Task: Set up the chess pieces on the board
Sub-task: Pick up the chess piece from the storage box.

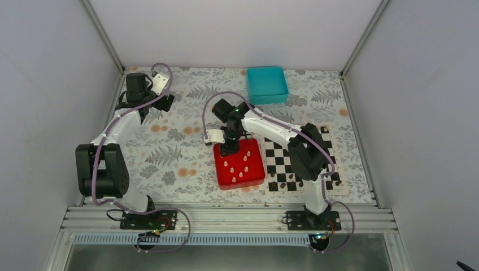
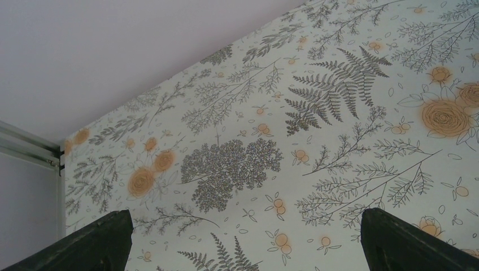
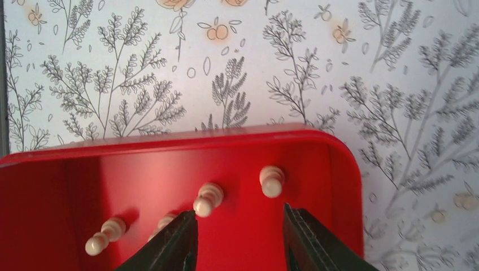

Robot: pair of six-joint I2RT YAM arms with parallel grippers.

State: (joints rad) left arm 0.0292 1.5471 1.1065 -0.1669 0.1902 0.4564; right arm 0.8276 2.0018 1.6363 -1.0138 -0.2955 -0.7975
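Closest in are the two arm bases [image 1: 144, 219] at the near edge of the flowery counter [image 1: 175, 158], so let's work across from the left. Your left tool [image 2: 245, 240] sits wide open over bare counter near the far left corner. It's holding nothing and is well apart from anything that matters. Next over is the red tray [image 1: 217, 169], and that's where the chess pieces [image 3: 271, 182] are, a scatter of little cream ones on its glossy floor. Your right tool [image 3: 237, 226] hangs over the tray's far end with its jaws partly apart and nothing between them. One piece sits right at the tip of one finger, and another lies just ahead of the gap. My guess on handling: they're featherlight, hard and smooth, so you won't crush one. It could roll, skate on that shiny floor, or pop out if you pinch the round head, though. From the wrist view they look upright, but I wouldn't swear to it. I'd grab one across the waist just under the head, and pick one with room around it so a finger doesn't nudge its neighbour. Just beside the tray on the right is the board [image 1: 285, 164]. It has some dark pieces [image 1: 281, 185] along its near row, and no cream ones on it that I can make out.
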